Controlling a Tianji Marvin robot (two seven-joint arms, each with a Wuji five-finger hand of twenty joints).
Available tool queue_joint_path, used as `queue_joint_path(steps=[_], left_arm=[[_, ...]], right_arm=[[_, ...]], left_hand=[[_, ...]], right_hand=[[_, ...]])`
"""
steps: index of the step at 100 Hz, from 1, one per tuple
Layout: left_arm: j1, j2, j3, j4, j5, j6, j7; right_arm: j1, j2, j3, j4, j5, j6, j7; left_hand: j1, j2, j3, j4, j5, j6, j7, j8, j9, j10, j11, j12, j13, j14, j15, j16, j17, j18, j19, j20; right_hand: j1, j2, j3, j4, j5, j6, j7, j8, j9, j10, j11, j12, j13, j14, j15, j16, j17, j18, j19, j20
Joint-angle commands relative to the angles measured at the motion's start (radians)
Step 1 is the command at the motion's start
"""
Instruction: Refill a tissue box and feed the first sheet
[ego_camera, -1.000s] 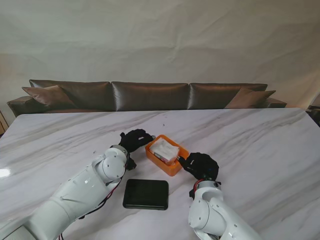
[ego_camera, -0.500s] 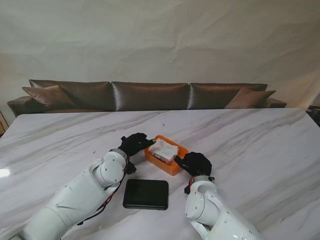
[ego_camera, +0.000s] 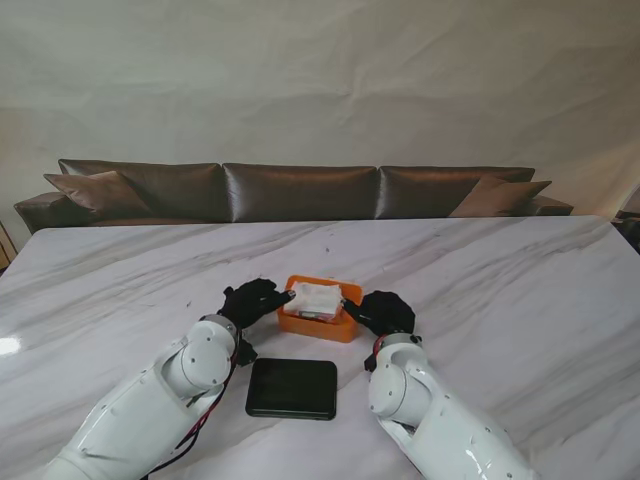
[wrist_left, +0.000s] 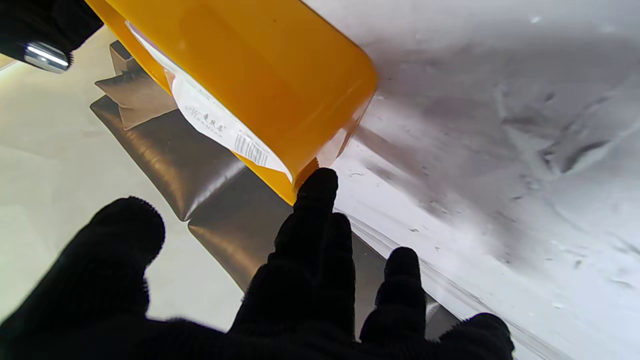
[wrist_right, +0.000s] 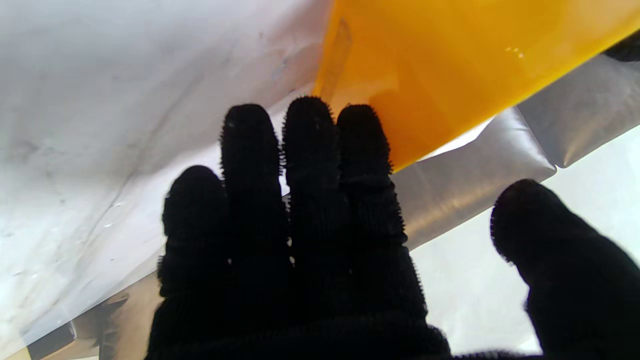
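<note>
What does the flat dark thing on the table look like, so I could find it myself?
Start at the white marble table and find the orange plastic box near its middle, between the two black-gloved hands. The flat black rectangular slab lies nearer to me than that box, between the white arms. It alone is dark, thin and glossy.
</note>
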Motion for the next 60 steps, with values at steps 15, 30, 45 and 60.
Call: queue_joint_path(steps=[15,30,45,60], left_arm=[[0.057,0.005,-0.023,-0.042,0.014,0.013,0.000],[0.066,0.006,-0.034,-0.051,0.021,0.016,0.008],[0.077,0.007,-0.042,-0.062,0.024,0.023,0.011],[0.088,0.008,-0.050,-0.069,0.030,0.029,0.017]], right_arm=[[0.026,-0.024,-0.022,0.026,0.009,-0.018,0.007],[0.026,-0.024,-0.024,0.025,0.007,-0.014,0.007],[0.013,-0.016,-0.017,-0.001,-0.003,-0.005,0.017],[0.004,-0.001,-0.015,-0.026,-0.020,0.013,0.056]], left_hand=[[-0.019,0.035,0.004,0.032,0.072,-0.103,0.043,0.006,-0.014,0.011,0.029,0.015,-0.023,0.007,0.022,0.006,-0.009,-0.021,1.101,0.012],[-0.019,0.034,0.006,0.031,0.067,-0.107,0.040,0.005,-0.013,0.013,0.027,0.015,-0.022,0.009,0.028,0.004,-0.010,-0.020,1.107,0.009],[-0.021,0.035,0.005,0.030,0.067,-0.105,0.039,0.004,-0.009,0.015,0.028,0.015,-0.021,0.013,0.037,0.003,-0.010,-0.018,1.112,0.005],[-0.022,0.034,0.002,0.029,0.070,-0.103,0.038,0.004,0.001,0.017,0.030,0.016,-0.016,0.017,0.052,0.005,-0.009,-0.018,1.121,0.003]], right_hand=[[-0.004,-0.030,0.023,0.013,-0.004,-0.100,-0.032,-0.003,0.033,-0.015,0.006,0.022,0.022,0.014,0.020,-0.001,-0.011,-0.034,0.029,-0.004],[-0.004,-0.051,0.018,0.008,-0.005,-0.099,-0.033,-0.001,0.036,-0.016,0.005,0.022,0.034,0.014,0.018,-0.004,0.004,-0.047,0.031,-0.006],[-0.006,-0.072,0.007,0.003,-0.012,-0.095,-0.040,-0.003,0.035,-0.014,0.000,0.020,0.041,0.016,0.014,-0.008,0.012,-0.042,0.034,-0.007],[-0.016,-0.079,-0.037,0.000,-0.058,-0.083,-0.063,-0.004,-0.008,-0.013,-0.016,0.017,0.020,0.012,-0.023,-0.025,0.004,-0.043,0.016,-0.017]])
